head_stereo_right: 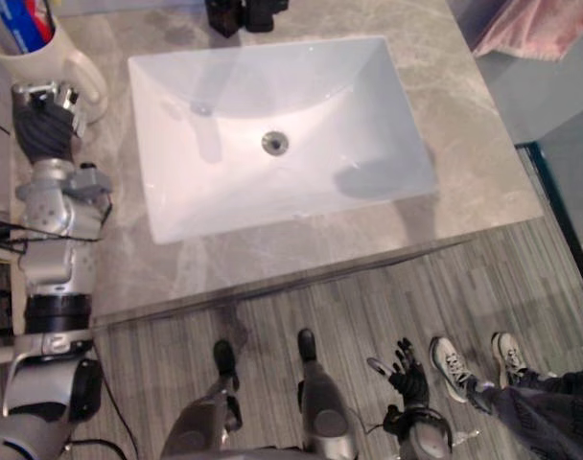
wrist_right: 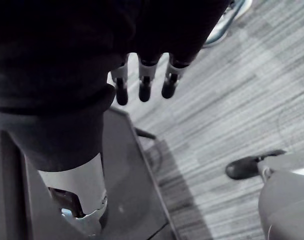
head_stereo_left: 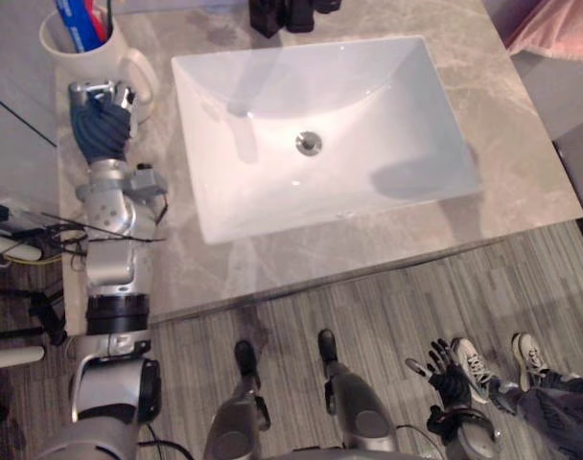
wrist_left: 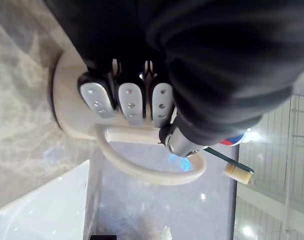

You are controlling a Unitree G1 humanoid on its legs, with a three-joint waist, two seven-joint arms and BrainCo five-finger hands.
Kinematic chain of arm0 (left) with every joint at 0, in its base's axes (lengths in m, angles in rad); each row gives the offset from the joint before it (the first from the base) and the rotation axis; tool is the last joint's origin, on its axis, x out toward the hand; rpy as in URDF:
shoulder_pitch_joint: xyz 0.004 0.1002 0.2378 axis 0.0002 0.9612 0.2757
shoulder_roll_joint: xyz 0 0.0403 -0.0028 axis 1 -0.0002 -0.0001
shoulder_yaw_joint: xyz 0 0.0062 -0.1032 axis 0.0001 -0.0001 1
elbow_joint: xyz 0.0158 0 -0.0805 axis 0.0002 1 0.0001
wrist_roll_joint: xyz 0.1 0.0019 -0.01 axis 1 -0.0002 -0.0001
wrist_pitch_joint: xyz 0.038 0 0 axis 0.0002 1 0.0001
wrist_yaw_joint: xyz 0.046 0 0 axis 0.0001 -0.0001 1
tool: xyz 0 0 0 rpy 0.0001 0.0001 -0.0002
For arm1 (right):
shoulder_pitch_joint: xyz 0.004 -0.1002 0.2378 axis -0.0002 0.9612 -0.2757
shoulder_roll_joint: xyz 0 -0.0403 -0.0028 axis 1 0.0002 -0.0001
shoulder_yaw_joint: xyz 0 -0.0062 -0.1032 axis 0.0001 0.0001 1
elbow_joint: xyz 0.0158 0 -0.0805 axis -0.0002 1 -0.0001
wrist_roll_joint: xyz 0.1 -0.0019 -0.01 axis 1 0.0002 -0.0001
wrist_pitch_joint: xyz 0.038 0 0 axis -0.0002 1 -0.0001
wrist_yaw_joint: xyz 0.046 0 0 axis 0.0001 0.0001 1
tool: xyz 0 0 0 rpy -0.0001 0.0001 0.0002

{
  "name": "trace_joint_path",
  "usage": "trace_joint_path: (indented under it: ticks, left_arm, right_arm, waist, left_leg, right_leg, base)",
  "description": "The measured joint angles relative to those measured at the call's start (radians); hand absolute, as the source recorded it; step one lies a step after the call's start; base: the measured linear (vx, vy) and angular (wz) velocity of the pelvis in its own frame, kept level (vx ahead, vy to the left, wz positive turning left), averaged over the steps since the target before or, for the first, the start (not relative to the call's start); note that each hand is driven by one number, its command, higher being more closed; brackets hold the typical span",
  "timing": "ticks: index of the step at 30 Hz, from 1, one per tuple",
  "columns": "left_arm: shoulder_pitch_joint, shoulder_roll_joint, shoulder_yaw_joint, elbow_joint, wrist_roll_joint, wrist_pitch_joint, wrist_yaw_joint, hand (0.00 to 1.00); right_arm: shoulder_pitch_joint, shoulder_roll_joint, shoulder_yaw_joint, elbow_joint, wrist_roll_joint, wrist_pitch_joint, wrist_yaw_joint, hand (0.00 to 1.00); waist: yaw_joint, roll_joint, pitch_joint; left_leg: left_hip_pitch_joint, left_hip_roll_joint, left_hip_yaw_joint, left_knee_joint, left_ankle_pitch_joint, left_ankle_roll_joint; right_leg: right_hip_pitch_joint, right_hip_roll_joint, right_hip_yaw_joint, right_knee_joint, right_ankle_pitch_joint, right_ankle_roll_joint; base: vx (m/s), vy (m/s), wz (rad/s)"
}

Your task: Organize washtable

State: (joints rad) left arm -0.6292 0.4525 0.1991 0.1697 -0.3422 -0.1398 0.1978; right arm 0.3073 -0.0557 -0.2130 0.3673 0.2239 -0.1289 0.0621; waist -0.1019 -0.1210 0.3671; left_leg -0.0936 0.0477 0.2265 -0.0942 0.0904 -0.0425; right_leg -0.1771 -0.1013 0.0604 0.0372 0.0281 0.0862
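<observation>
A cream mug (head_stereo_left: 81, 59) with a big handle (wrist_left: 142, 172) stands on the grey marble countertop (head_stereo_left: 502, 125) at its back left corner. It holds a blue toothpaste tube (head_stereo_left: 78, 21) and a toothbrush (wrist_left: 236, 170). My left hand (head_stereo_left: 100, 120) is at the mug's near side, its fingers (wrist_left: 129, 100) curled against the mug's wall and the thumb lying over the handle. My right hand (head_stereo_left: 445, 374) hangs low over the floor at the lower right, its fingers (wrist_right: 144, 85) straight and holding nothing.
A white rectangular sink (head_stereo_left: 215, 192) with a metal drain (head_stereo_left: 309, 143) fills the middle of the countertop. Dark objects (head_stereo_left: 287, 14) stand behind the sink. A person's white shoes (head_stereo_left: 478, 364) are on the wood floor at the lower right. Pink cloth (head_stereo_left: 555, 29) shows at the upper right.
</observation>
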Motion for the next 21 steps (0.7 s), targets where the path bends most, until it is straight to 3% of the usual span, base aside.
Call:
trace_joint_path:
  ticks: [7,14,17,21]
  left_arm:
    - [0.012,-0.013,-0.005,-0.046,-0.002,-0.001,-0.001,1.00]
    - [0.177,-0.092,-0.103,-0.302,-0.022,-0.026,-0.044,1.00]
    - [0.294,-0.133,-0.132,-0.405,-0.022,-0.036,-0.081,1.00]
    - [0.450,-0.166,-0.123,-0.533,-0.023,-0.050,-0.117,1.00]
  right_arm:
    - [-0.001,0.000,0.001,0.001,0.000,0.000,0.001,0.00]
    - [-0.005,0.001,0.010,0.012,0.002,0.000,0.005,0.00]
    - [-0.004,0.001,0.020,0.015,0.001,-0.002,0.009,0.00]
    - [0.024,0.001,0.021,0.032,0.001,-0.002,0.013,0.00]
  waist:
    - [0.000,-0.005,0.002]
    - [0.005,-0.004,-0.001]
    - [0.004,0.014,-0.023]
    - [0.010,0.058,-0.089]
  left_leg:
    - [0.003,-0.004,-0.005,0.000,0.002,0.006]
    - [0.029,-0.010,-0.036,0.000,0.000,0.009]
    - [0.030,-0.017,-0.055,0.000,0.000,0.010]
    - [0.045,-0.023,-0.098,-0.001,0.001,0.010]
  right_leg:
    - [0.007,-0.004,-0.004,-0.003,0.000,0.000]
    - [0.052,-0.012,-0.036,-0.004,-0.007,0.003]
    - [0.061,-0.019,-0.057,0.003,-0.017,0.009]
    - [0.092,-0.027,-0.103,0.019,-0.042,0.010]
  base:
    - [0.00,0.000,0.01]
    - [0.01,0.003,0.14]
    - [0.00,0.007,0.19]
    - [0.02,0.006,0.34]
